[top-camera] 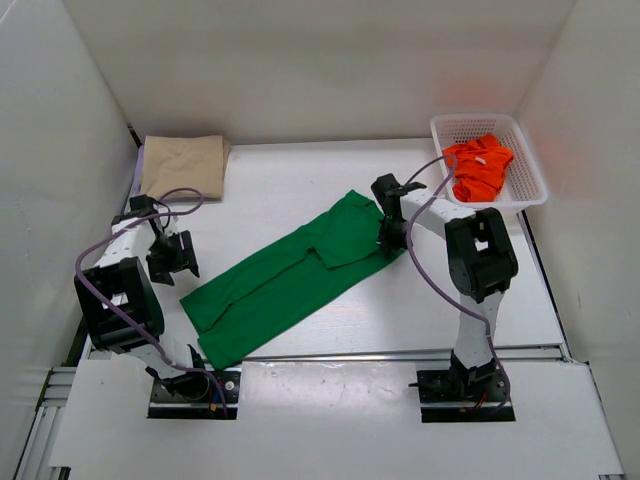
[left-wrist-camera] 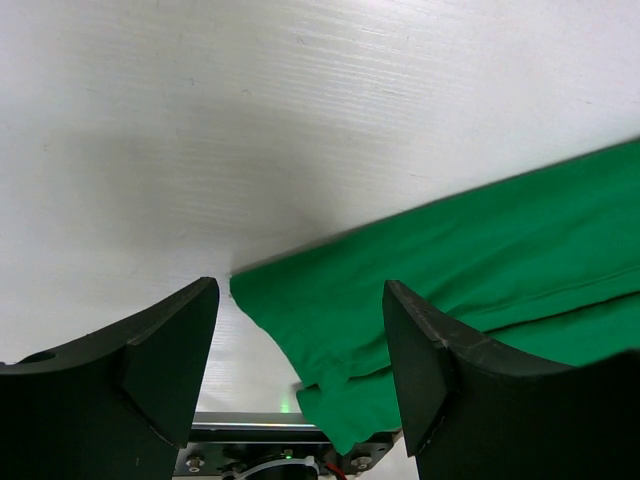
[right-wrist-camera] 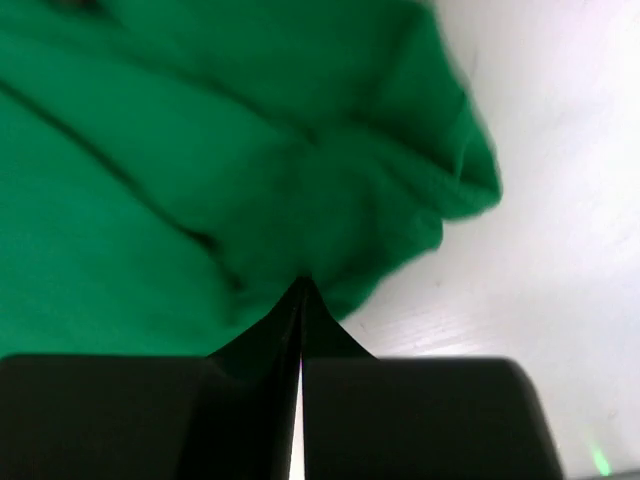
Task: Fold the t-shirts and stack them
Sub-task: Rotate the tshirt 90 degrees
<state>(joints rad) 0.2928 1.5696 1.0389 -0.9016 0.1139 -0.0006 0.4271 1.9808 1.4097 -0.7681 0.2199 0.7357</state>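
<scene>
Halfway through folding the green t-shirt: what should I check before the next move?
1. Left claw open and empty: ok.
2. Right claw shut on the far end of the green cloth t-shirt: ok.
3. Near corner of that shirt gripped: not ok, it lies free under the left claw.
4. Tan folded cloth t-shirt squared at the far-left corner, apart from both arms: ok.
5. Bright orange-red t-shirt folded: not ok, crumpled in the white plastic lattice basket.
</scene>
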